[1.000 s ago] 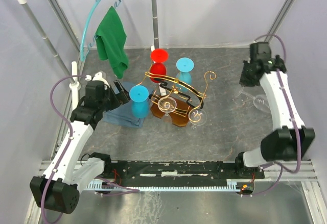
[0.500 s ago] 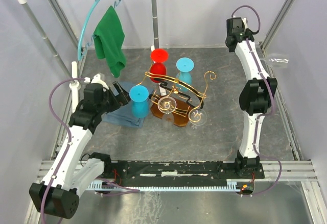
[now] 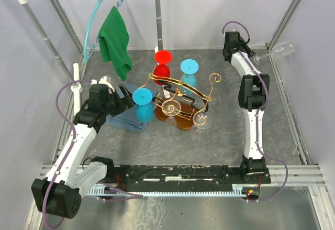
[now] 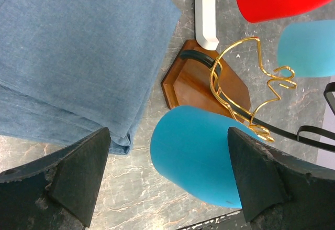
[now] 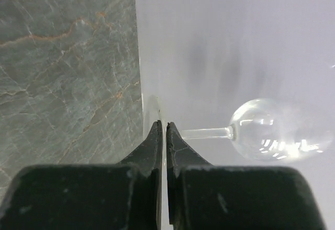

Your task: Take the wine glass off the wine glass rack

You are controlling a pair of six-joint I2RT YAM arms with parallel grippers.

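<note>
Grey marble tabletop (image 3: 225, 130), lilac walls (image 3: 209, 10). I count two clear glasses (image 3: 171, 107) (image 3: 201, 119) on gold wire rack (image 3: 180, 86); right gripper (image 5: 163, 128) pinches third clear wine glass (image 5: 272, 135); left gripper (image 4: 168, 135) gapes.

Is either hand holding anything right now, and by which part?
The right hand is shut on a clear wine glass, pinching the thin foot at the end of its stem. The left hand is open, holding nothing.

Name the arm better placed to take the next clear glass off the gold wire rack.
Left, probably: the left gripper is open by the gold wire rack, while the right gripper is shut on a clear wine glass far off.
</note>
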